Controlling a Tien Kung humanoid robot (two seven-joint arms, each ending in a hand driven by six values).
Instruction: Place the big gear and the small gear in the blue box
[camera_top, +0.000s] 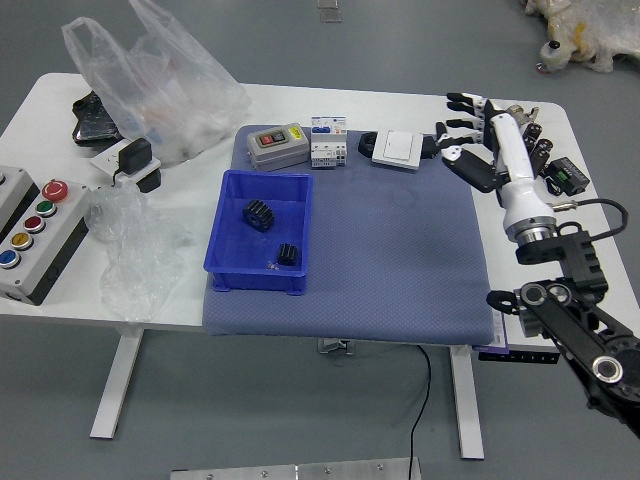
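One big gear (259, 215) inside the blue box (253, 281), the small gear (288, 254) in there too, nearer me and to its right; farther right, well apart from the box, my right hand (513, 160) above the surface (280, 101), fingers (468, 168) spread loosely, gripping nothing.

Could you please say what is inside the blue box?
The blue box holds the big gear and, nearer the robot, the small gear. A tiny bit beside it is unidentifiable; the floor beneath the gears is covered.
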